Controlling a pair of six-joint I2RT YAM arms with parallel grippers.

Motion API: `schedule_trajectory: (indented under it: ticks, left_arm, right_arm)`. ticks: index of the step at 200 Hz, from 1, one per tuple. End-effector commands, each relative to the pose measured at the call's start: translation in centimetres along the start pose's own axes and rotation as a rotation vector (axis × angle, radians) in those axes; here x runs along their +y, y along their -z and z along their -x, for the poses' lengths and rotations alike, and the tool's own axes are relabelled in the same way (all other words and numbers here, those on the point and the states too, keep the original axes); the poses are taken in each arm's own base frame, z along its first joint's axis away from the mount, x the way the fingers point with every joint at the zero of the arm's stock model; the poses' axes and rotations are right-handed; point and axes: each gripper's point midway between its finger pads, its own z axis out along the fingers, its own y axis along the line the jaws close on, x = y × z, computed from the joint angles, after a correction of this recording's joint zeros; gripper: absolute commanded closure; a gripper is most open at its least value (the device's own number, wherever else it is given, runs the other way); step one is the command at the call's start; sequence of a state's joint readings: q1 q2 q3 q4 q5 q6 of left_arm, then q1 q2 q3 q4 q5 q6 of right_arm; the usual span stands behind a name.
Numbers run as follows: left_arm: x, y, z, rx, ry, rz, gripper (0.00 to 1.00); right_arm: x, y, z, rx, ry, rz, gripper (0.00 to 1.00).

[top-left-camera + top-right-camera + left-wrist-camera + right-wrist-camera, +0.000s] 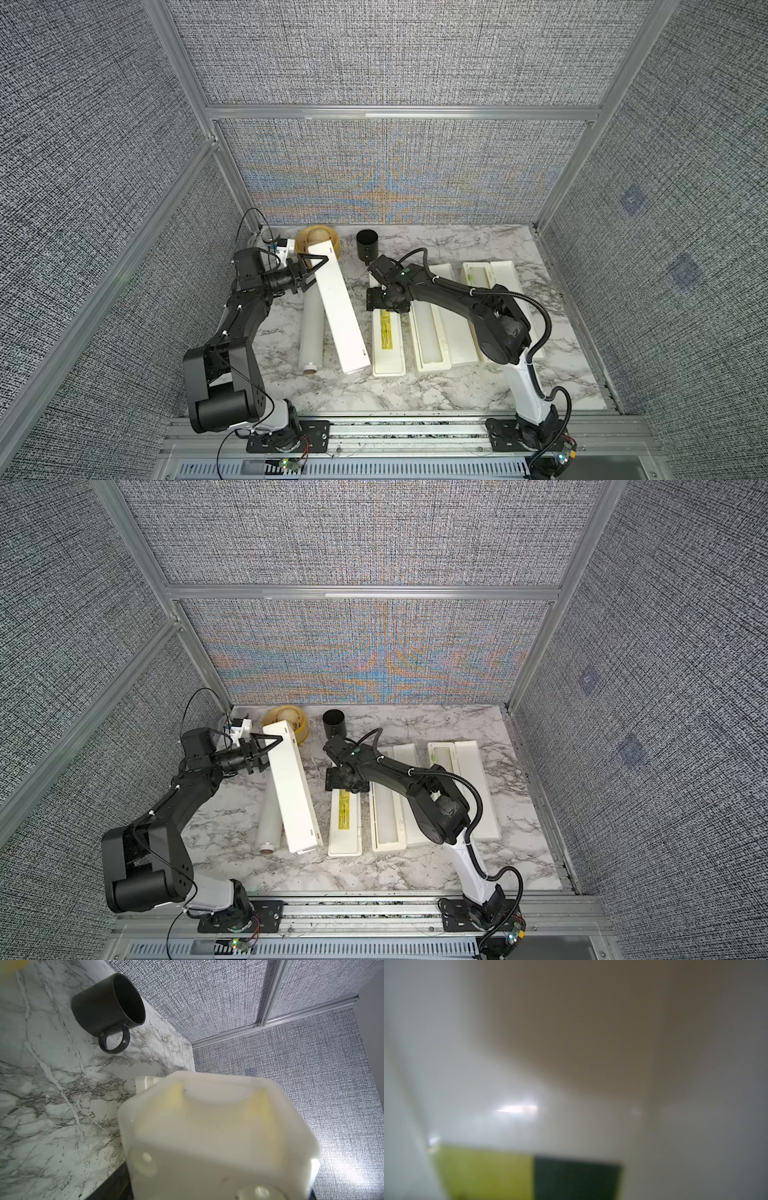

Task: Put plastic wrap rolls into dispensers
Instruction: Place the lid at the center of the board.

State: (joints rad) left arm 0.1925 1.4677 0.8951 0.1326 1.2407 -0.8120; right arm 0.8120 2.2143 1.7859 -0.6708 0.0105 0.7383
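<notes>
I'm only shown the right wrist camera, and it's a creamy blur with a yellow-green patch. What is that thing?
Observer: A closed dispenser with a yellow label strip; the right end effector is right above its far end.
Operator: Is the other arm doing anything?
Observer: The left end effector grips a tilted dispenser, its far end raised.
Operator: Any roll lying outside a box?
Observer: Yes, one plastic wrap roll lies on the table alongside the tilted dispenser.
</notes>
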Motion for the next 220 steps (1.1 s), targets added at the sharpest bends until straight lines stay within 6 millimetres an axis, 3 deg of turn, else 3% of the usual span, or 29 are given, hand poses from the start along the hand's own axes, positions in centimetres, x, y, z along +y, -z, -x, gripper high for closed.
schedule_trajectory:
  ticks: [1, 100, 118, 171, 205, 220]
  left_arm:
    - [-0.5, 0.0, 0.1, 0.009, -0.012, -0.019, 0.16]
    - [0.8, -0.2, 0.2, -0.002, 0.017, 0.006, 0.16]
    - [0.8, -0.2, 0.2, 0.000, 0.015, 0.004, 0.16]
    - [1.3, -0.5, 0.1, 0.001, 0.025, 0.012, 0.16]
    - [1.8, -1.4, -0.5, 0.021, 0.038, 0.022, 0.16]
    - [2.1, -2.0, -1.0, 0.036, 0.041, 0.026, 0.16]
  right_arm:
    - [-1.5, -0.4, -0.1, 0.007, 0.018, -0.067, 0.04]
    - [-1.9, -1.3, -0.6, -0.002, 0.163, -0.260, 0.01]
    - [-1.5, -1.0, -0.4, -0.012, 0.146, -0.219, 0.01]
    - [0.0, 4.7, 2.3, -0.088, 0.137, -0.030, 0.01]
    - [-0.1, 7.2, 2.4, -0.072, 0.120, 0.073, 0.02]
    - [0.1, 9.5, 2.4, -0.093, 0.122, 0.153, 0.02]
